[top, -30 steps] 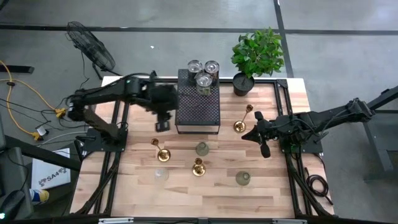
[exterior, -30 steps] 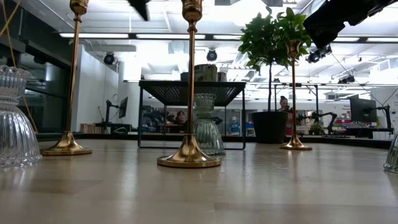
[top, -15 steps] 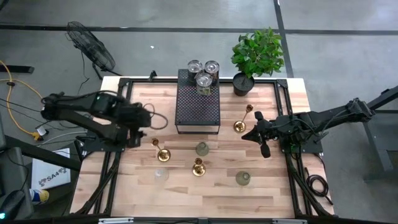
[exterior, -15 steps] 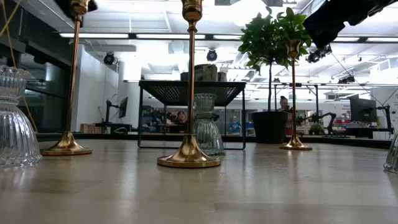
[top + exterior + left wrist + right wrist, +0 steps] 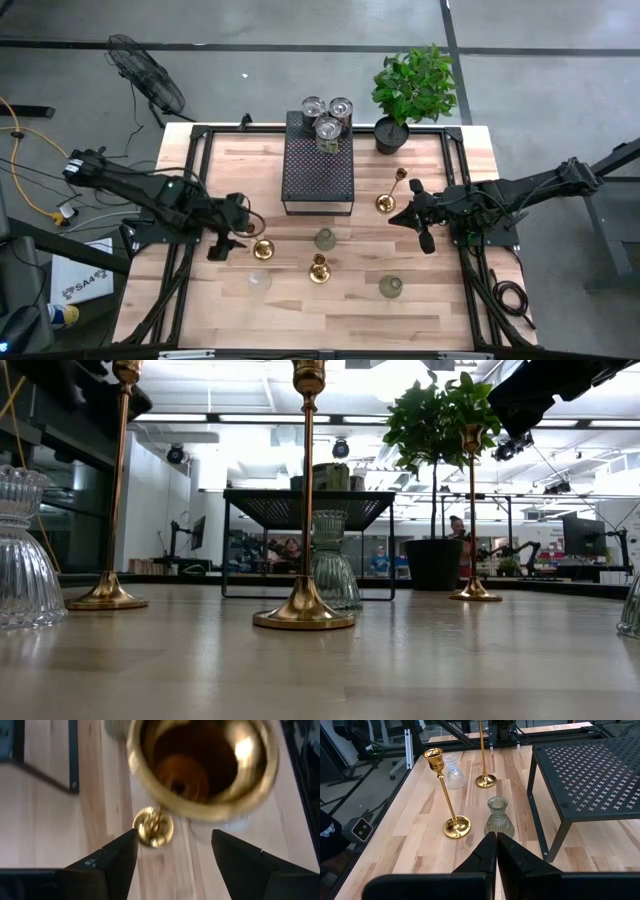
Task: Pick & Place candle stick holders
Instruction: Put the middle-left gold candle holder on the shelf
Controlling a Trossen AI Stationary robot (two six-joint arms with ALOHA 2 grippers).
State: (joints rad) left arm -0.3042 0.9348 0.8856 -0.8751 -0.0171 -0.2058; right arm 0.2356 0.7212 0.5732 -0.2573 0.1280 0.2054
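With its fingers spread beside the brass holder (image 5: 200, 767), the left end effector (image 5: 172, 862) should move onto the stem, then close; the right end effector (image 5: 496, 851) waits closed.

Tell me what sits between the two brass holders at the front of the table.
Nothing: in the high view, bare wood separates the left brass holder from the middle brass holder.
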